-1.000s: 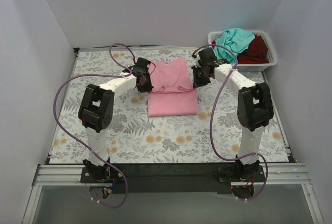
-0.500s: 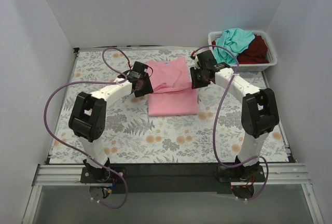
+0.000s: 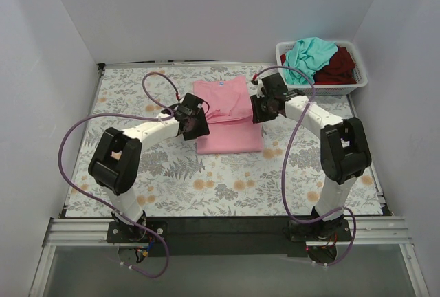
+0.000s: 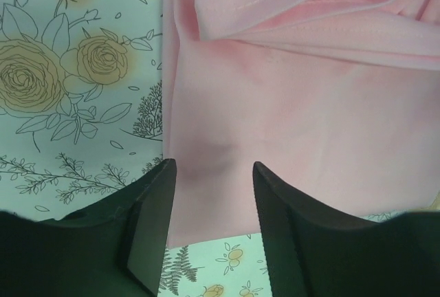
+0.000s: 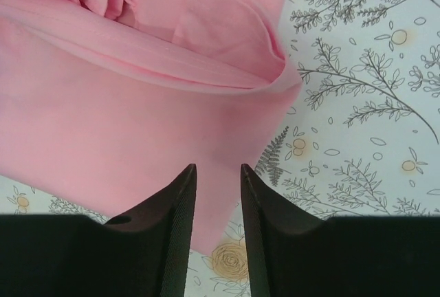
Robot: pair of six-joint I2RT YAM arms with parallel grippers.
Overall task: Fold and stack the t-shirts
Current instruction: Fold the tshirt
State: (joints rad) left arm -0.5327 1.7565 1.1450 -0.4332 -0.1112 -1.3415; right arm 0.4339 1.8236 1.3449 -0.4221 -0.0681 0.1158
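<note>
While both my arms reach in over the flowered table, the light pink t-shirt lies folded near its middle, a little toward 12 o'clock, with a looser layer bunched across its far half. My left gripper hangs at the shirt's 9 o'clock edge, its two black fingers parted with nothing between them. Through the gap I see only flat pink cloth lying below, and the fabric's edge runs past one finger onto the flower print. My right gripper hangs at the shirt's 3 o'clock edge, its fingers a narrow gap apart and also empty, over the pink corner where a hemmed fold curls open. Whether either fingertip touches the cloth I cannot tell. Off at 2 o'clock, in the table's far corner, the white basket holds the teal t-shirt heaped on its 9 o'clock side and the dark red t-shirt beside it toward 3 o'clock.
</note>
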